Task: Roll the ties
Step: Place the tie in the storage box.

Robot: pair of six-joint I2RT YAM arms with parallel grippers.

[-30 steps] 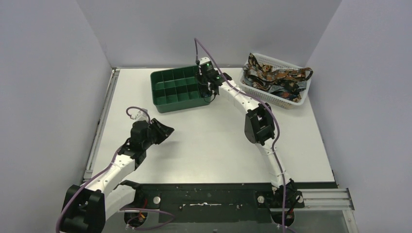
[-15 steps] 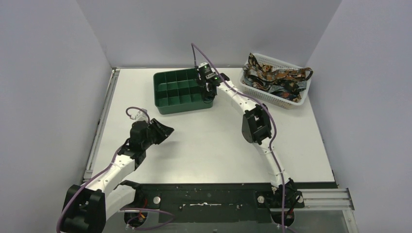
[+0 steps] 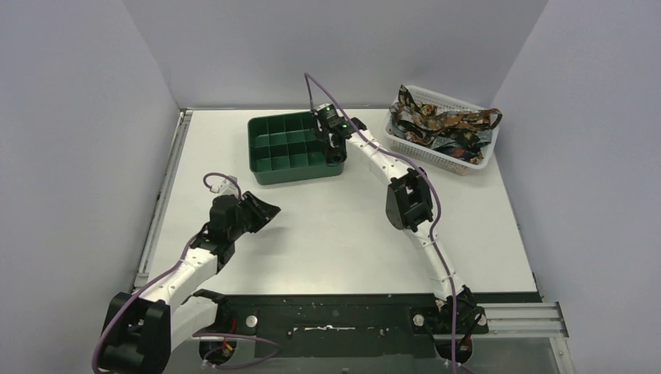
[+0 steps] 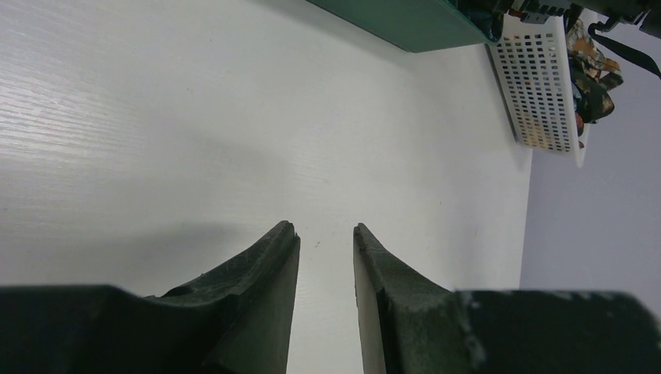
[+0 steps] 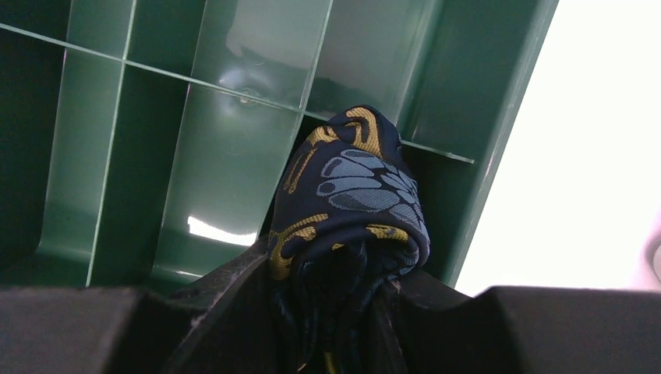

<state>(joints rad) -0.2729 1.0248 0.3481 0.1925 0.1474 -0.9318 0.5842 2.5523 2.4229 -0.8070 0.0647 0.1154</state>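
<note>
My right gripper [image 3: 335, 150] is shut on a rolled tie [image 5: 348, 191], navy with blue and yellow pattern, and holds it over a compartment at the right edge of the green compartment tray [image 3: 269, 160]. In the right wrist view the roll sits between my fingers above the tray's dividers [image 5: 234, 117]. Several more ties [image 3: 436, 125] lie tangled in the white mesh basket [image 3: 475, 160] at the back right. My left gripper [image 3: 265, 212] is open and empty, low over the white table at the left; its fingertips [image 4: 284, 234] show nothing between them.
The table's left edge has a metal rail [image 3: 160, 202]. A black base strip [image 3: 335, 315] runs along the near edge. Grey walls enclose the back and both sides. The basket also shows in the left wrist view [image 4: 542, 86].
My right gripper has moved slightly toward the near edge with the rolled tie, and the green tray has shifted a little to the right under it. The left arm has not moved.
</note>
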